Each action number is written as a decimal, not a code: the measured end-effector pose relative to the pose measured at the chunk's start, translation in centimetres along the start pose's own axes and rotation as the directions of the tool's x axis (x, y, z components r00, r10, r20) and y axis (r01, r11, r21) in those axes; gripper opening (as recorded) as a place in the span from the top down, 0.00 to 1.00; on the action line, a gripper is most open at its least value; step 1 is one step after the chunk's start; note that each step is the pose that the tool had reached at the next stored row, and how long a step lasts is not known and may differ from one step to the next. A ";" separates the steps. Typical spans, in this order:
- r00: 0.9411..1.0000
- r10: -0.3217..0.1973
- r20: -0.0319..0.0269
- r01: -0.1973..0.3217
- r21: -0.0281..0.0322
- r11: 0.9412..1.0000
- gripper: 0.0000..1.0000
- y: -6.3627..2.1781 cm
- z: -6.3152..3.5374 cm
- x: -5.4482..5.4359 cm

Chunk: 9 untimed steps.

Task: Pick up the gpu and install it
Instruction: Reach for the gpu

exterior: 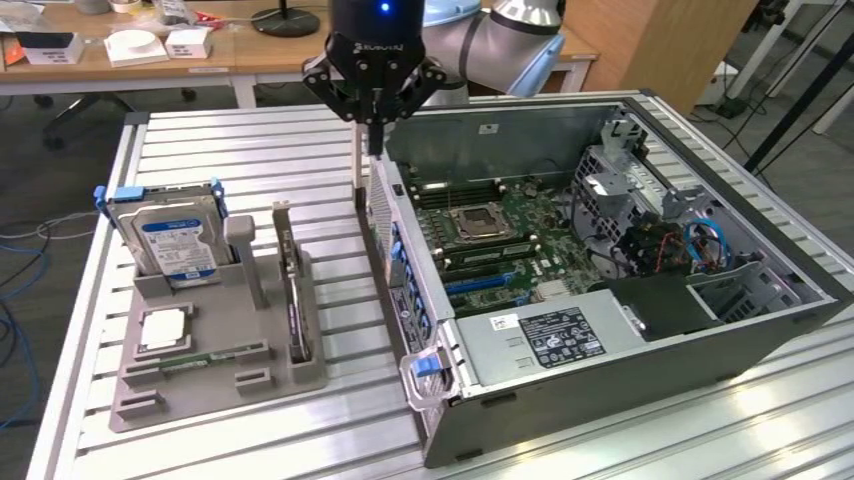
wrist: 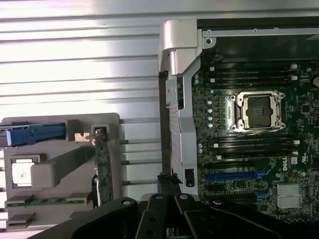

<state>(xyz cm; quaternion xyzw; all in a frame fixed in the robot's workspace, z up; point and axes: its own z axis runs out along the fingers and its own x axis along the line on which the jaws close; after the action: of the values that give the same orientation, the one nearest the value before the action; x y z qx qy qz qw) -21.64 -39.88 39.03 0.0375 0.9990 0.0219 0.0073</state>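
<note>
Fingers of the gripper (exterior: 378, 145) sit pressed together, empty, high over the far end of the case's rear wall (exterior: 398, 290). The gpu (exterior: 294, 290) stands on edge in the grey tray (exterior: 214, 388), down to the exterior view's left, its long axis parallel to that wall.
</note>
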 end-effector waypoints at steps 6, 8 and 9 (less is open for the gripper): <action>1.000 0.000 0.000 0.000 0.000 1.000 0.89 -0.04 0.00 0.5; 1.000 0.000 0.000 0.000 0.000 1.000 0.89 -0.05 0.00 0.7; 1.000 0.000 0.000 0.000 0.000 1.000 0.89 -0.06 0.01 0.8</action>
<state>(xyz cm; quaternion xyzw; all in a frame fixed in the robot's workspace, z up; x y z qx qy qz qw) -22.46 -39.88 39.01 0.0375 0.9990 0.0219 0.0073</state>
